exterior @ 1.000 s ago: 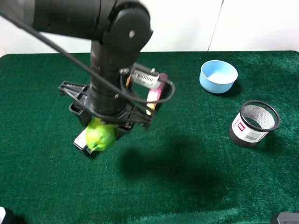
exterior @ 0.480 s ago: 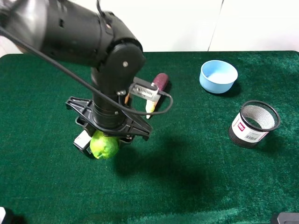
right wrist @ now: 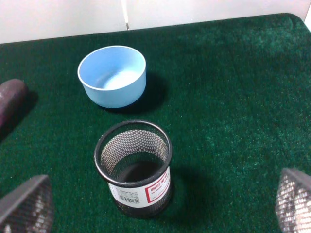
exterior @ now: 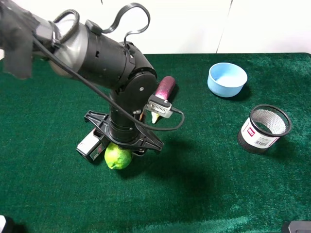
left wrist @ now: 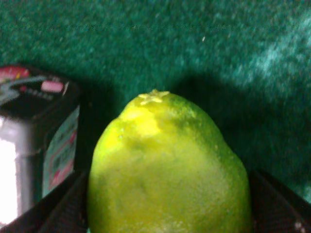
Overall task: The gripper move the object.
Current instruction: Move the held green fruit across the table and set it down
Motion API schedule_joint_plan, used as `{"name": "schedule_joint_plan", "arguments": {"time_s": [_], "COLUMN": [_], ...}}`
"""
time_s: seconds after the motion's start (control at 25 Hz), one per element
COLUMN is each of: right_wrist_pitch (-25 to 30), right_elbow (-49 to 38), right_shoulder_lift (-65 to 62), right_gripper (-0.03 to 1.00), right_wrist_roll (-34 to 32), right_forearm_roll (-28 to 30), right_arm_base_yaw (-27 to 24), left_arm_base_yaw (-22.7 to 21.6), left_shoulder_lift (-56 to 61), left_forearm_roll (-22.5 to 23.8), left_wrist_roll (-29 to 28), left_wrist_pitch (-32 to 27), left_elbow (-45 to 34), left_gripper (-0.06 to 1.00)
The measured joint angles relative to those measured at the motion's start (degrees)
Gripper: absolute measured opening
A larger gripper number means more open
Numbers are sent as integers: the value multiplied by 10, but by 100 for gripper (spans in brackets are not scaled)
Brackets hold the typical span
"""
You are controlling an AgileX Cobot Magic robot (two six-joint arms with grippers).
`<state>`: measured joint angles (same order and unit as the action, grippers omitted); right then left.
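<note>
- Grippers, 2. Your left gripper (exterior: 121,148), a black multi-pronged claw on the thick dark arm, is pressed in on the lime; the left wrist view shows dark prongs against both of its flanks. Your right gripper (right wrist: 159,206) stands spread wide, with one mesh-faced fingertip (right wrist: 25,206) at each edge of its wrist view and nothing between them.
- Lime (exterior: 118,158) (left wrist: 167,165), 1. Round and yellow-green, nub end pointing away from the claw. It sits under the claw, left of the table's centre and low over the cloth. You cannot tell whether it touches the cloth.
- Silver box (exterior: 89,144) (left wrist: 34,141), 1. It lies on the cloth at 10 o'clock from the lime, just beside it, partly under the claw's spread frame.
- Eggplant (exterior: 165,87) (right wrist: 9,99), 1. Purple with a cream end, it lies at 1 o'clock from the lime, its lower part hidden behind the arm.
- Blue bowl (exterior: 227,79) (right wrist: 112,75), 1. Upright and empty, at 2 o'clock from the lime, well apart.
- Black mesh cup (exterior: 265,127) (right wrist: 133,165), 1. Upright with a white and red label, at 5 o'clock from the bowl, near it.
- Green cloth table (exterior: 209,189), 1. It carries every item above.
</note>
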<state>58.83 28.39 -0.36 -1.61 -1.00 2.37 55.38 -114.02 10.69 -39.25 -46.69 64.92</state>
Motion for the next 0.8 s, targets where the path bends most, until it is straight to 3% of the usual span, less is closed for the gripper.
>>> {"name": "schedule_joint_plan", "arguments": {"time_s": [0.8], "right_wrist_pitch": [0], "right_elbow": [0], "right_shoulder_lift": [0], "right_gripper": [70], "right_wrist_roll": [0], "right_forearm_roll": [0], "right_arm_base_yaw": [0], "left_arm_base_yaw": [0], "left_shoulder_lift": [-7], "left_forearm_roll": [-19], "left_wrist_roll": [24], "left_wrist_pitch": [50], "left_elbow": [0], "left_gripper": [66]}}
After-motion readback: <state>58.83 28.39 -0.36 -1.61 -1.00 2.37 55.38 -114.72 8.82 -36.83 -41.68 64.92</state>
